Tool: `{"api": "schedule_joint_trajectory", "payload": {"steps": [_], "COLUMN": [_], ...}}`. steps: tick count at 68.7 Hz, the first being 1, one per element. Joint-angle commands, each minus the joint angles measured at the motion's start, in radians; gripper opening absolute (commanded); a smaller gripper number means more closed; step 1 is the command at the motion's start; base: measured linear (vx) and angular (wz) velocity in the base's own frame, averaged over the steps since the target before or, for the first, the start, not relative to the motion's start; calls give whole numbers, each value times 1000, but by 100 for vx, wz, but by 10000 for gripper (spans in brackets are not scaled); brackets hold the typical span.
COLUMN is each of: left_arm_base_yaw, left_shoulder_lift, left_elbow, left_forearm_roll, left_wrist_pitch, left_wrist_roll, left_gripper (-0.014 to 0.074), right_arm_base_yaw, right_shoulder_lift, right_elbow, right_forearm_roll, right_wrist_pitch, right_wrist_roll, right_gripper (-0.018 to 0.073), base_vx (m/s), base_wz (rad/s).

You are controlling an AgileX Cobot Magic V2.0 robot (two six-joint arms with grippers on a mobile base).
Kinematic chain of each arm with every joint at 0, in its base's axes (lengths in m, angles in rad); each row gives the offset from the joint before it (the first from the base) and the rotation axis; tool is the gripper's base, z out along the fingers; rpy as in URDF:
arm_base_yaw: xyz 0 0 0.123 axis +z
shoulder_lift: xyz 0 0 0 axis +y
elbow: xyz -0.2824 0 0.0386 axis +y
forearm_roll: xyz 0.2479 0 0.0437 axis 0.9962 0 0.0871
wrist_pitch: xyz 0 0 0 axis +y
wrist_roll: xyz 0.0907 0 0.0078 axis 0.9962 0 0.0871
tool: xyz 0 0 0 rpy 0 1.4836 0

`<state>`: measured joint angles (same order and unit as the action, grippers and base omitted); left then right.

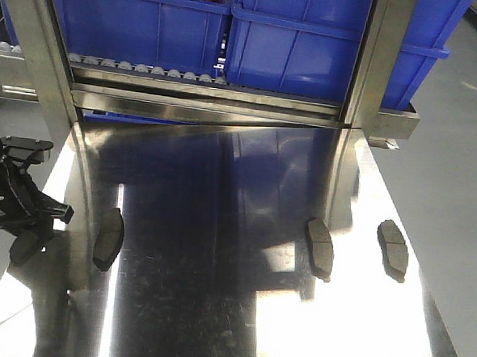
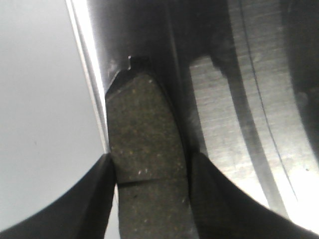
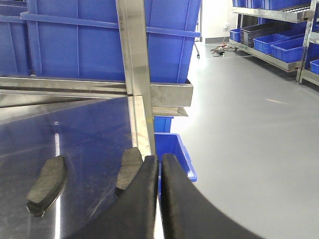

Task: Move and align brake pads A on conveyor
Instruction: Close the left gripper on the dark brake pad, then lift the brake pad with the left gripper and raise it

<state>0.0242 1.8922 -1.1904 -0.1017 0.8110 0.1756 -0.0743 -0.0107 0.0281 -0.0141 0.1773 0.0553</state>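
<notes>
Shiny steel worktop [image 1: 213, 331] w/ blue bins [image 1: 150, 27] behind. We see the left pincer [image 2: 149, 172] squeezing one brake pad [image 2: 142, 124] at the worktop's left edge; maybe lifted, hard to tell. 3 more lie flat: left pad [image 1: 109, 237] near it, middle pad [image 1: 319, 248] & right pad [image 1: 393, 249] further right. Right pincer [image 3: 159, 162] is pressed closed, holding nothing.

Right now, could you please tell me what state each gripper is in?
Left gripper: closed on a brake pad.
Right gripper: closed, holding nothing.

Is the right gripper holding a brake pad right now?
No, the fingers of the right gripper are pressed together with nothing between them; the nearest brake pad lies on the tabletop.
</notes>
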Motion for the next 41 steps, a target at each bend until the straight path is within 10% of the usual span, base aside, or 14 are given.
{"api": "schedule_joint_trajectory", "payload": {"steps": [1, 26, 41], "left_arm_base_yaw": [-8, -15, -59], "left_shoulder_lift": [-87, -385, -622], "left_elbow": [14, 219, 362], "left_forearm_roll": [-46, -77, -222], "left_wrist_pitch": [-75, -319, -439], "left_wrist_roll": [43, 135, 270], "left_gripper": [57, 57, 57], "right_arm_base_yaw": [-6, -6, -6], "right_shoulder_lift": [-15, -15, -15], "right_elbow": [2, 2, 2], "right_forearm_roll": [-3, -3, -3], "right_wrist_pitch": [-70, -70, -70], "right_wrist_roll": [-4, -4, -4], "right_gripper": [-9, -9, -9], "base_vx": [0, 0, 0], "base_wz": [0, 0, 0]}}
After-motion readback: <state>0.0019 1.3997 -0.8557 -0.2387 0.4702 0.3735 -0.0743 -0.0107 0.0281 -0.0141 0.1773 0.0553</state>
